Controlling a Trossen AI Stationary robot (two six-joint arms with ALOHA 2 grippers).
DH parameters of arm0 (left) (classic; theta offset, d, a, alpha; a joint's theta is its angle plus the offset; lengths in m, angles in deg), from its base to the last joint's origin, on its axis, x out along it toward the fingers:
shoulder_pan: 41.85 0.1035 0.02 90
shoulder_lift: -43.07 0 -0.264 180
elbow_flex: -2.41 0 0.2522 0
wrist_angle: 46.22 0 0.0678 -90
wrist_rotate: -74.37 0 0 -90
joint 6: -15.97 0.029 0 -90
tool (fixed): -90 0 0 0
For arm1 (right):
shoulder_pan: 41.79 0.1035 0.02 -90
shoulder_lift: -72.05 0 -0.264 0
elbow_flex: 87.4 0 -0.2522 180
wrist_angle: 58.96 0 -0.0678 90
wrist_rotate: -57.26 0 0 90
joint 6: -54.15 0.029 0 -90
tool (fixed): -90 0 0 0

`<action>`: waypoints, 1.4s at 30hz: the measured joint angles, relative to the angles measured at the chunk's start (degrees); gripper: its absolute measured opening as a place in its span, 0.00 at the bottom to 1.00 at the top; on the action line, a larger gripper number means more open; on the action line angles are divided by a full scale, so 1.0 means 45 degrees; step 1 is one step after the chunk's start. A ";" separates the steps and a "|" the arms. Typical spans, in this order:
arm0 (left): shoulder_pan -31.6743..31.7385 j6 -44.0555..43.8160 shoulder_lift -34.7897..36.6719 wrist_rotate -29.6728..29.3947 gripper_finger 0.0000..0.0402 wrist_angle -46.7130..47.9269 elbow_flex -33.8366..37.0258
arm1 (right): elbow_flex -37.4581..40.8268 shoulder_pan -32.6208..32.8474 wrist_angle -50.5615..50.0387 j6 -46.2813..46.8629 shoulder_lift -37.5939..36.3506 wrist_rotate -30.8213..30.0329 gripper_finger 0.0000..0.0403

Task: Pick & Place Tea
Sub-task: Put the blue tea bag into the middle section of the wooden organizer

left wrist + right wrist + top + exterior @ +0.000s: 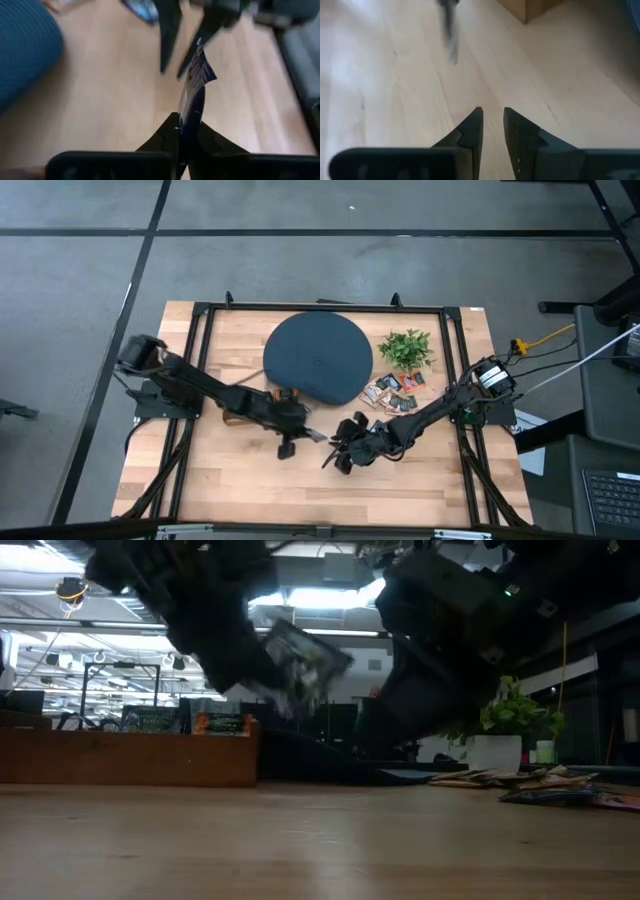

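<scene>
Presently, my left gripper [184, 131] is clenched on a tea sachet [196, 85] held above the table's middle, my right gripper [492, 120] stands slightly parted and empty nearby; handover judged complete, placement needed next.

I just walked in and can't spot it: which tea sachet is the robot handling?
Start at the round dark disc. Just in front of it, the two arms meet above the bare wood. The sachet is pinched in the left tool, held in the air, unlike the pile lying beside the plant.
</scene>
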 joint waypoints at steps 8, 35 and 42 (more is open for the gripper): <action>0.0036 -0.0872 0.1953 -0.1046 0.02 -0.6635 0.3969 | 0.0000 -0.0320 0.2776 -0.1746 0.0000 -0.0253 0.20; 0.0036 0.0369 0.2781 -0.2286 0.03 -1.0887 0.5419 | 0.0000 -0.1979 0.7665 -0.5370 -0.0496 -0.0486 0.40; 0.0036 0.0012 0.4422 -0.2363 0.03 -1.0848 0.6649 | 0.0005 -0.1737 0.6998 -0.5653 -0.1236 -0.0686 0.38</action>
